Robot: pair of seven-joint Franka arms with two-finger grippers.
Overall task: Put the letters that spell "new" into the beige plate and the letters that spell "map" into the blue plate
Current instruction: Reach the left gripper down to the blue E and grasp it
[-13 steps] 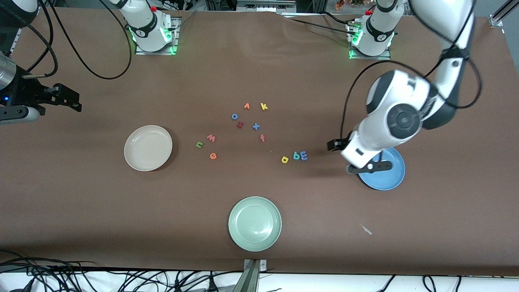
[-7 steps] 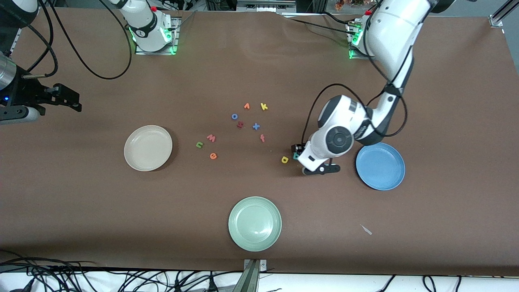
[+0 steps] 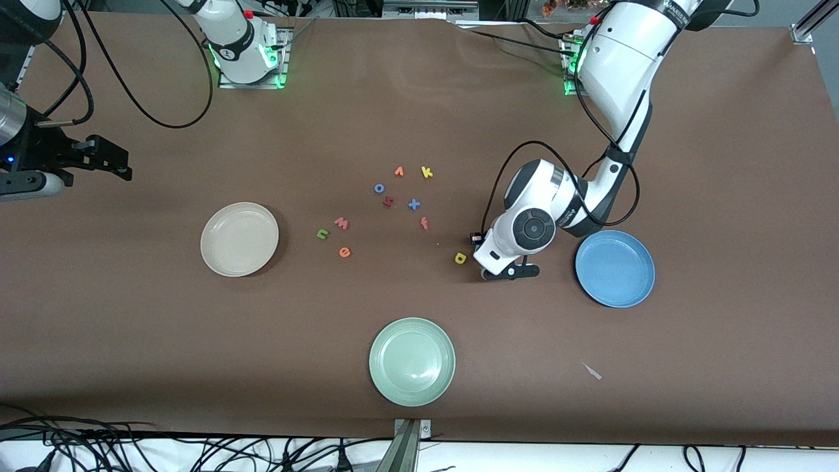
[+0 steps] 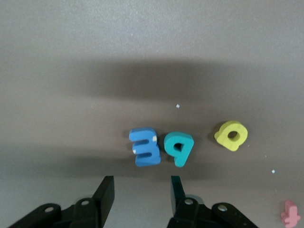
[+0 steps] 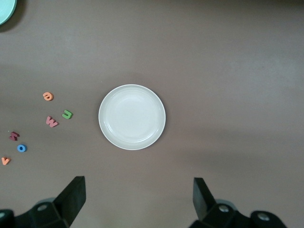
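The blue-purple m (image 4: 145, 147) and the teal p (image 4: 179, 148) lie side by side on the brown tabletop (image 3: 721, 164), almost touching, with the yellow a (image 4: 231, 135) just beside the p and a little apart from it. In the front view only the yellow a shows, the other two being hidden under the left arm's wrist. The left gripper (image 4: 141, 192) sits low over the m and p, its fingers (image 4: 105, 192) partly apart and holding nothing, both letters lying clear of the tips. The blue plate (image 3: 615, 268) stands empty toward the left arm's end of the tabletop, near that gripper.

The green n (image 3: 322, 233), the pink-red w (image 3: 341, 223) and the orange e (image 3: 345, 252) lie in a loose cluster near the middle, with the beige plate (image 3: 239, 238) beside them toward the right arm's end, also empty. Farther from the front camera sit the spare letters: a blue o (image 3: 379, 188), an orange v-shaped letter (image 3: 398, 172), a yellow k (image 3: 427, 172), a dark red letter (image 3: 388, 202), a blue x (image 3: 414, 204) and a red f (image 3: 424, 223). A pale green plate (image 3: 411, 361) rests near the tabletop's front edge.

The right gripper (image 5: 137, 197) waits high over the right arm's end of the tabletop, fingers wide apart and empty.
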